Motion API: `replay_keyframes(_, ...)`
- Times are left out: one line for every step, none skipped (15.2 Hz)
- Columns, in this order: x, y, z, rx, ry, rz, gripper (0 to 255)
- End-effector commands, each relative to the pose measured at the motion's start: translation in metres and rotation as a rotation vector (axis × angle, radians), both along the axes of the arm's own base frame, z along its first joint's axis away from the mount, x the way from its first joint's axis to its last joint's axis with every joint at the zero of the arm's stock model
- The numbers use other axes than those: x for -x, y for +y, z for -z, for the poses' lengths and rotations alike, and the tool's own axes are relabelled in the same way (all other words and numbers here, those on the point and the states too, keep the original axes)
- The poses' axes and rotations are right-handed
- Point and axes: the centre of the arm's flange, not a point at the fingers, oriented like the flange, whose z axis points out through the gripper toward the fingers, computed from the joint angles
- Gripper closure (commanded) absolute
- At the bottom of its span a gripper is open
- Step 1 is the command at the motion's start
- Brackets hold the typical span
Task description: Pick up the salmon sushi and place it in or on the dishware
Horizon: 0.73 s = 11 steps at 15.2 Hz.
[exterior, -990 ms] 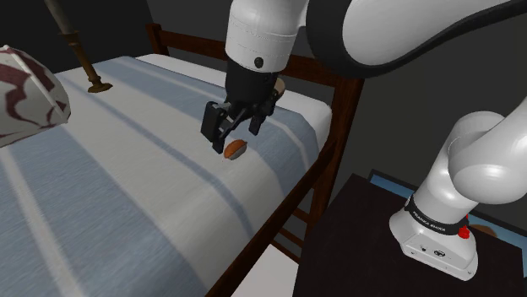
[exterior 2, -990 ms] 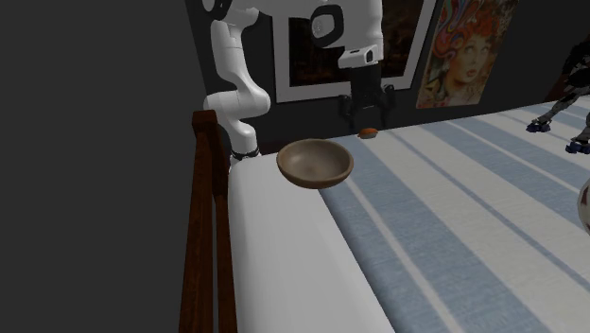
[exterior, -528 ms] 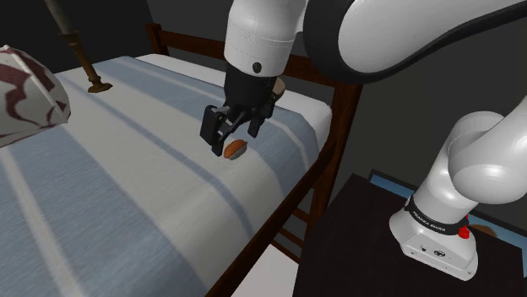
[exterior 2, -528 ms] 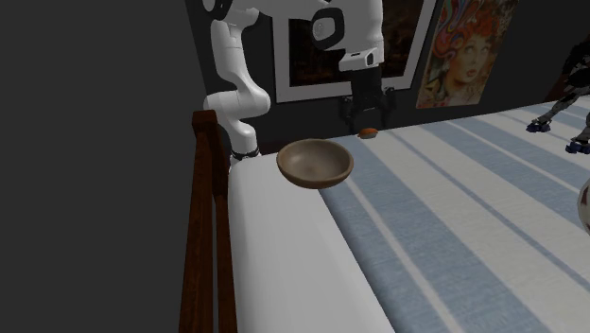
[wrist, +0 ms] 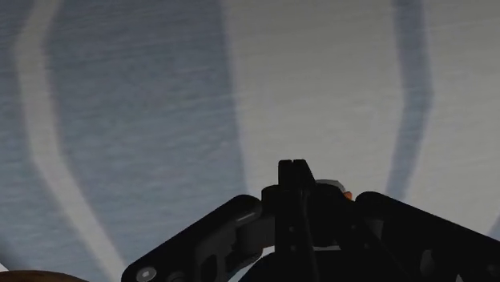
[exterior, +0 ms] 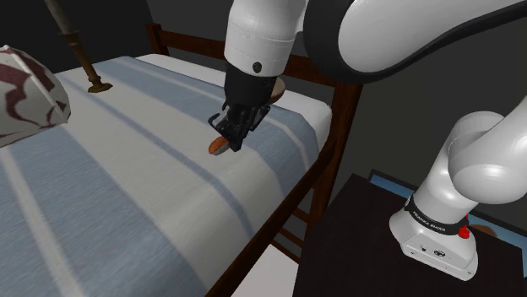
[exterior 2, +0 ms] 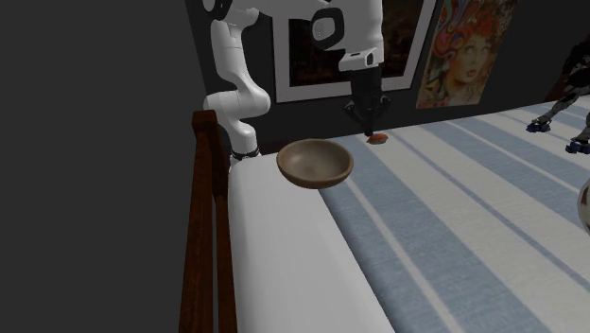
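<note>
- The gripper's (wrist: pixel 294 167) two fingers are pressed together, holding nothing.
- The salmon sushi (exterior: pixel 217 145) lies on the striped bed (exterior: pixel 127 177), right by the fingertips, near the bed's side edge.
- The brown bowl (exterior 2: pixel 315 163) sits near the bed's wooden rail, apart from the sushi.

Pincer (exterior: pixel 233 137): wide open a second ago; now my jaws meet with nothing between them;
Salmon sushi (exterior: pixel 217 146): sat between my jaws before; now lies just outside them on the bedcover (exterior: pixel 127 173), shifted toward the shoulder view's left
</note>
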Motion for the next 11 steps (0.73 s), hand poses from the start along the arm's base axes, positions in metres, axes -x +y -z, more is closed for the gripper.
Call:
replay_keyframes(0.000,0.000,0.000,0.000,0.001,0.000,255)
replay_keyframes(0.000,0.000,0.000,0.000,0.001,0.000,255)
replay_keyframes(0.000,0.000,0.000,0.000,0.001,0.000,255)
replay_keyframes(0.000,0.000,0.000,0.000,0.001,0.000,0)
replay_keyframes(-0.006,0.004,-0.011,0.001,0.001,0.033,0)
replay_keyframes(-0.013,0.008,-0.022,0.001,0.001,0.067,0)
replay_keyframes(-0.020,0.012,-0.033,0.001,0.001,0.100,0)
replay_keyframes(-0.020,0.012,-0.034,0.001,0.001,0.104,0)
replay_keyframes(-0.022,0.013,-0.029,0.001,0.001,0.104,0)
replay_keyframes(-0.023,0.013,-0.024,0.001,0.001,0.104,0)
replay_keyframes(-0.025,0.013,-0.019,0.001,0.001,0.104,0)
